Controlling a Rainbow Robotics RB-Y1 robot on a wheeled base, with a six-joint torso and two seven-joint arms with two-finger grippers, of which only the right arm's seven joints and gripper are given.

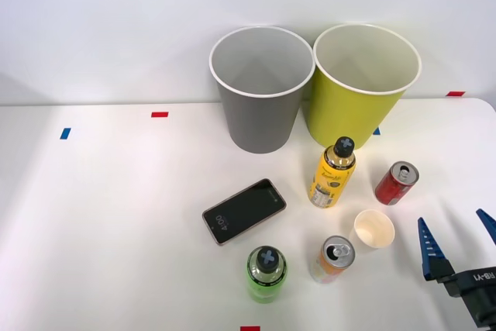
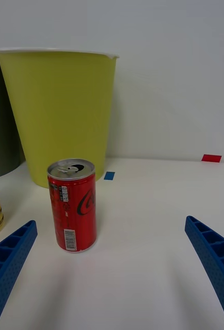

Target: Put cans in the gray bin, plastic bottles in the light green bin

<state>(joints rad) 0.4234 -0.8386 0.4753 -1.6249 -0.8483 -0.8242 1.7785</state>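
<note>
Cans and plastic bottles all stand on the white table (image 1: 116, 222), both bins empty, nothing sorted, as I line my right gripper (image 1: 457, 236), jaws spread wide, toward the small red metal can (image 2: 72, 204).

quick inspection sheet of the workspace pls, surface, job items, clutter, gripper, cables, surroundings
surface: white table with small red and blue tape marks
job's things: red can, orange can, yellow bottle and green bottle all upright on the table; gray bin and light green bin side by side at the back
clutter: phone, paper cup
grippers: right gripper open, holding nothing, facing the red can
cables: nothing seen
surroundings: plain white wall
</note>
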